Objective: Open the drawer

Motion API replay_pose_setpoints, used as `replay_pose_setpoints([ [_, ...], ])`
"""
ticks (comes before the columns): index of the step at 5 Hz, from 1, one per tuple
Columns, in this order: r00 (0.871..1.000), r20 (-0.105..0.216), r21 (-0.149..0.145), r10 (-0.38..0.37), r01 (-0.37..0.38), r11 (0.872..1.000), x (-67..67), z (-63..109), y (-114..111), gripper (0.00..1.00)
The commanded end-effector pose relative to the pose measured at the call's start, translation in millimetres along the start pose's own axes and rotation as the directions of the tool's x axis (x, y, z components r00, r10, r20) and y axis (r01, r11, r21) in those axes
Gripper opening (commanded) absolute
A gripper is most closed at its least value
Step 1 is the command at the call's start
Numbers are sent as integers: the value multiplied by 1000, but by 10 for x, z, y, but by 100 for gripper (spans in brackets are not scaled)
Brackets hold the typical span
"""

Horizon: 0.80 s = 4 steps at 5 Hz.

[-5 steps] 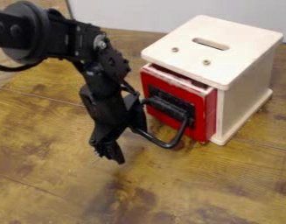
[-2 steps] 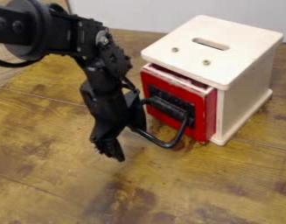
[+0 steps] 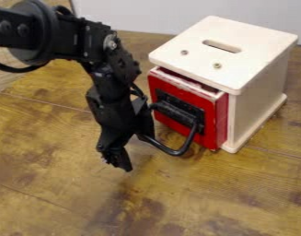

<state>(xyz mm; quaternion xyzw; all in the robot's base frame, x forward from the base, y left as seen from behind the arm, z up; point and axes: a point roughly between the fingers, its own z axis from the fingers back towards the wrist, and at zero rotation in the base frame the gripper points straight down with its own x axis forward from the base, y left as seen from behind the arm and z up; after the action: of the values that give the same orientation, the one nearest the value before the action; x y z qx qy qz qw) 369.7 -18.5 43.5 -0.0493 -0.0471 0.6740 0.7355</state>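
Camera view:

- The tabletop [image 3: 42, 198] is worn wood, yellowish-brown with dark stains and a visible grain, matte and scuffed.
- A box [image 3: 245, 64] of pale, smooth wood stands on it at the right, roughly cubic, with rounded edges and corners.
- The box's top face has an oblong slot [image 3: 219, 44] and two small dark dots near its front edge.
- The drawer [image 3: 187, 109] is set in the box's left-facing side; its front is glossy red with a dark rectangular recess in it.
- The drawer front stands slightly proud of the box face, pulled out a little.
- A handle [image 3: 179, 138] of thin black bar, bent into a rounded U-shaped loop, projects from the drawer front toward the arm and hangs low, close to the tabletop.
- The arm [image 3: 66, 41] is black and jointed, with bulky rounded housings and a cable looping at the upper left; it reaches in from the left and bends downward.
- The claw [image 3: 116, 159] points down at the tabletop, just left of the handle's loop.
- Its dark fingers [image 3: 121, 161] blend together against each other, so I cannot tell whether the claw is spread or pressed together.
- Whether the claw touches the handle cannot be told; the bar passes right beside it.
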Motion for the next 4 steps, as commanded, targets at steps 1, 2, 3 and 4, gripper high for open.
replay_pose_setpoints([
  [1, 998, 36, -57, 42, -40, 998, 150, 178, -129, 100],
  [2, 998, 42, -53, 49, -47, 997, 157, 187, -131, 100],
  [3, 997, 48, -49, 57, -54, 997, 164, 189, -136, 100],
  [4, 997, 54, -45, 64, -61, 997, 171, 188, -137, 100],
])
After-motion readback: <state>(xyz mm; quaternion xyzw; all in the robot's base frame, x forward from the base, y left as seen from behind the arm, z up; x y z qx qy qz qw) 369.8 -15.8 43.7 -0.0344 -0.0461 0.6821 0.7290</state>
